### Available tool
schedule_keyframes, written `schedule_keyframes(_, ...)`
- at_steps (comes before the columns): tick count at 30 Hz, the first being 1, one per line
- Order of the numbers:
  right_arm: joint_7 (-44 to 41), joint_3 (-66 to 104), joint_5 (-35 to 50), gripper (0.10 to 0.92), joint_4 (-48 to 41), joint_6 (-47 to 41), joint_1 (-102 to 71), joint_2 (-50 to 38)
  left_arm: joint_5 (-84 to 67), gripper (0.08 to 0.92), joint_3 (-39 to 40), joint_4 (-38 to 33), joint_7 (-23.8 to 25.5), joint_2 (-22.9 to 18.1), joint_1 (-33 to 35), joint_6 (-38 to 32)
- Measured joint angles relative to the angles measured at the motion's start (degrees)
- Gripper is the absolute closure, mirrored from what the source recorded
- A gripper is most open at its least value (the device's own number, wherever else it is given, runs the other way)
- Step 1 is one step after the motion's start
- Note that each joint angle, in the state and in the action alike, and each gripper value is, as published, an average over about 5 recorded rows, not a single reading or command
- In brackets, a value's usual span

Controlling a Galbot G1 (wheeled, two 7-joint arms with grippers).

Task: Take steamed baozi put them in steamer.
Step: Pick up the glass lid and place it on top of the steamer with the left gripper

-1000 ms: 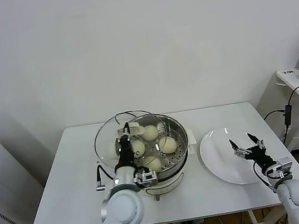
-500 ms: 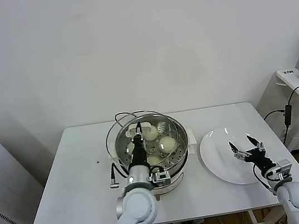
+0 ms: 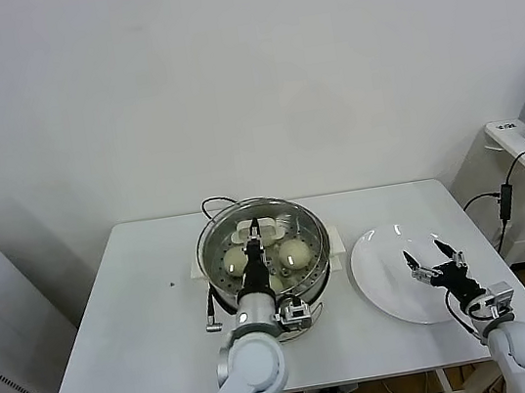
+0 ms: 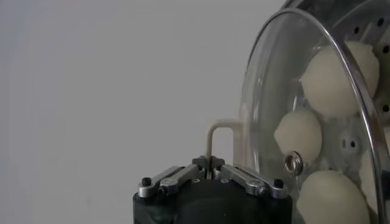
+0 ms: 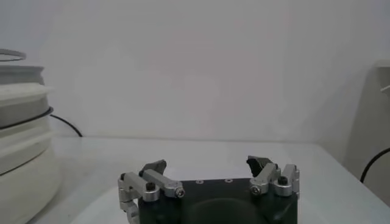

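In the head view, the steamer (image 3: 266, 260) stands near the middle of the white table (image 3: 114, 327), a round, shiny stainless-steel pot on a cream-white base. Smooth, cream-white steamed baozi (image 3: 296, 252) lie inside on the perforated tray. A round glass lid (image 3: 274, 209) with a metal rim sits over the pot's mouth, and the left gripper (image 3: 253, 234) reaches over it, pinched shut on the lid's cream handle (image 3: 255, 225). A flat white plate (image 3: 387, 272) lies toward the table's right edge; the right gripper (image 3: 434, 262) hangs over it, its fingers spread wide and holding nothing. A black cable (image 3: 212, 205) curls behind the steamer.

In the left wrist view, the left gripper (image 4: 211, 167) has its jaws closed tight on the thin cream handle (image 4: 218, 129). Through the clear glass lid (image 4: 268, 103) the rounded, matte steamed baozi (image 4: 332, 76) show against the holed steel tray.

In the right wrist view, the right gripper (image 5: 210, 172) stands wide and empty above the table (image 5: 207, 152), with the steamer's (image 5: 21, 146) cream side at one edge of the frame.
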Motion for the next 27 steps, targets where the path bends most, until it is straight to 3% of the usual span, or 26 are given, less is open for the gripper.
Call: schedule_keyframes(27, -0.7, 1.2, 0.0, 0.203, 0.7, 0.3, -1.4, 0.3, 0.3, 0.899, 0.1, 2.9, -1.4, -2.1, 0.3, -0.4)
